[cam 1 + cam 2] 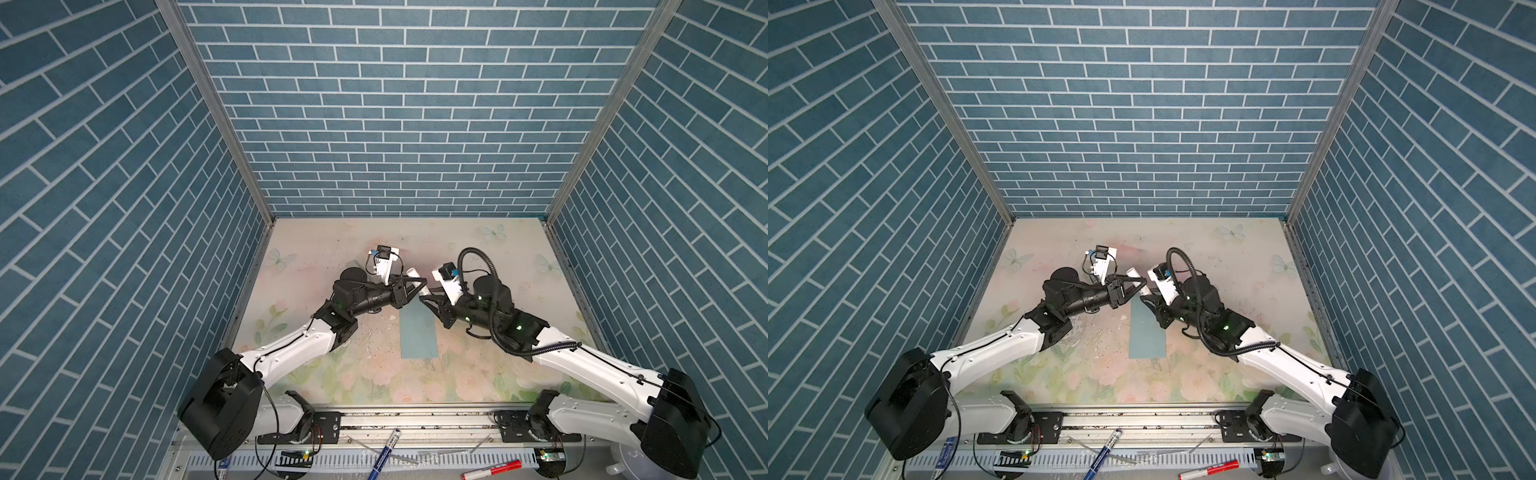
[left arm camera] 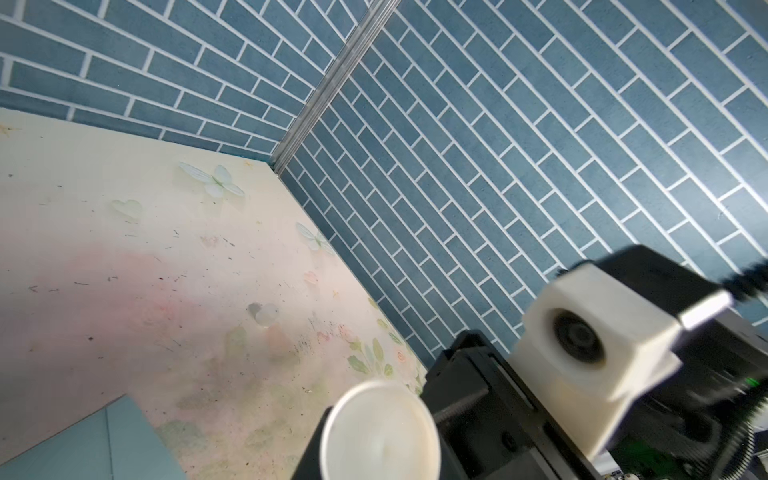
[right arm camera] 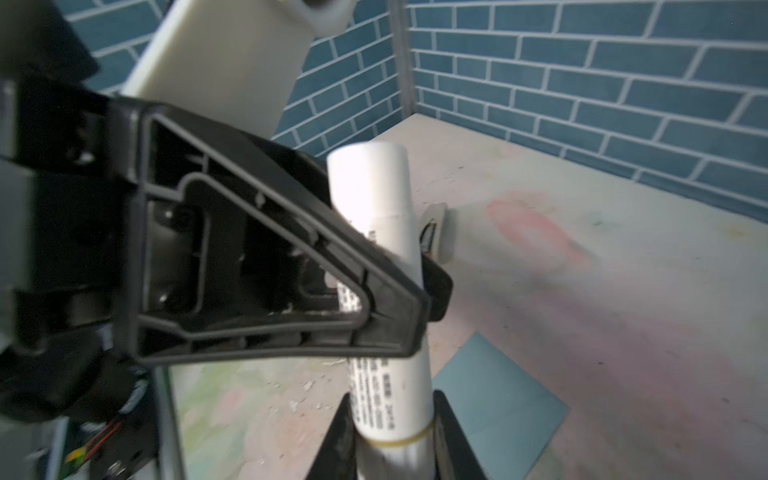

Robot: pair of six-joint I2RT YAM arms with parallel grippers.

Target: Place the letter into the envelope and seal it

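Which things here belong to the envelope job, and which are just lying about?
In the job: plain teal-blue paper envelope, flat on the table; white printed plastic tube, probably glue, gripped by left gripper and right gripper. The letter is not visible.
Lying about: blue-and-white marker pen and red-and-white marker pen on the front rail.

1. The table [image 1: 498, 365] [image 1: 1225, 370] has a pale top with a print of pink flowers, green leaves and butterflies.
2. The envelope [image 1: 419, 336] [image 1: 1147, 336] lies flat near the middle of the table. It is long and plain teal.
3. Little white bits [image 1: 376, 347] lie on the table, just left of the envelope in both top views.
4. Small dark specks dot the top.
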